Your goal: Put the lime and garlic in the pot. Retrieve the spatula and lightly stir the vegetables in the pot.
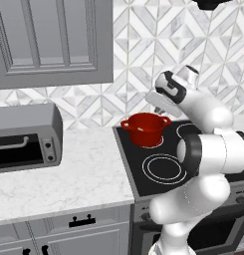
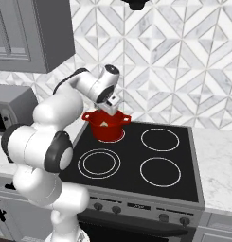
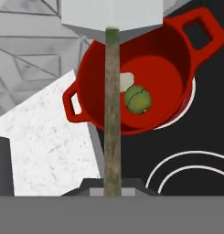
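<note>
Jaws clamped on the spatula (image 3: pixel 112 109): the gripper (image 2: pixel 110 105) hangs just above the red pot (image 1: pixel 145 129) on the stove's far-left burner. Handle runs straight out, blade past the rim, so stirring means dipping toward lime (image 3: pixel 137 99) and garlic (image 3: pixel 127 78) inside.

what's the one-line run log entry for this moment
gripper: shut on spatula | spatula: above pot | pot: lime and garlic inside | place: rear left burner of stove
</note>
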